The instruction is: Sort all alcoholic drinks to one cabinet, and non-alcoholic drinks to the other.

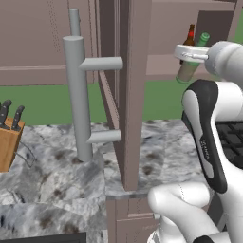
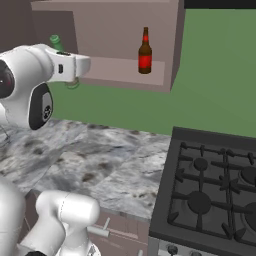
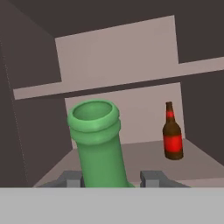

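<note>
While your claw [image 3: 111, 178] is clamped around the green bottle [image 3: 98, 146], the hand view looks straight up its neck, with one dark finger tip [image 3: 72, 179] on each side of the glass. That same view shows the open cabinet [image 3: 118, 57] ahead, with the amber-brown bottle [image 3: 172, 131] standing upright on its lower shelf, to the right of the green one and farther in.

From the left base view you see the green bottle tilted, cap up and to the right, held in front of the cabinet opening, with the amber-brown bottle just behind it. This view also gives you the open cabinet door [image 1: 128, 90] with its grey handle [image 1: 80, 99], and a knife block [image 1: 8, 140] on the marble counter [image 1: 57, 180].

The right base view adds the stove [image 2: 210, 190] on the right of the counter.
</note>
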